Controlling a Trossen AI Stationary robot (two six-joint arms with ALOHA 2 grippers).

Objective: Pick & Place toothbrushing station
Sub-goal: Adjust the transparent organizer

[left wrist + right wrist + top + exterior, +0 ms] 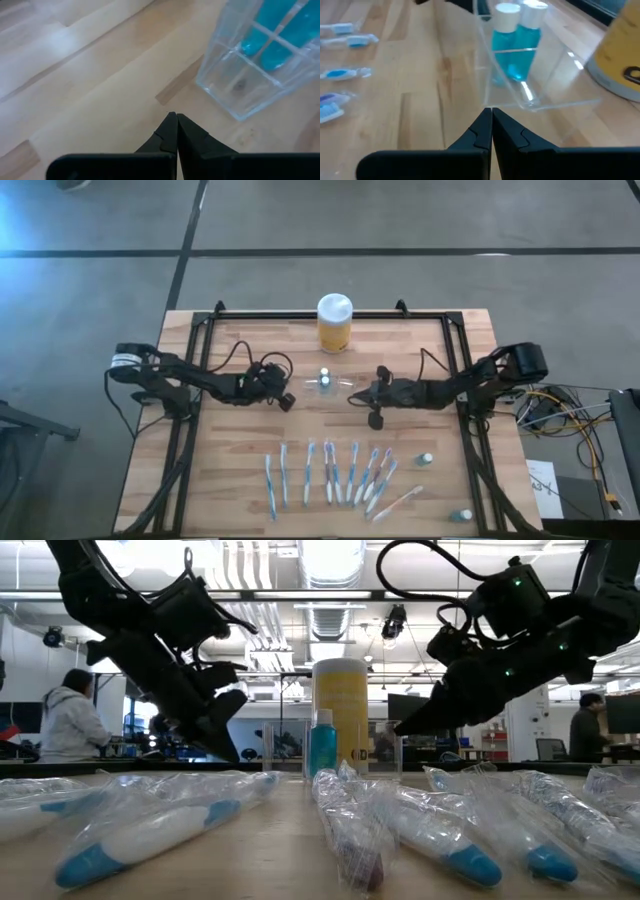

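My left gripper [287,402], left of centre in the high view, fingers clenched on nothing. At centre frame stands the small clear plastic toothbrushing station [326,381], two blue bottles [516,47] inside, just below the yellow jar with white lid [334,322]. My right gripper [357,396], right of centre, likewise clenched and empty. Judgement: station light, rigid, slick-walled; pinch a thin upper wall edge. Surface: pale wood-slat table [230,480], wrapped toothbrushes [330,475] along the lower frame. Room: open workshop, people at desks.
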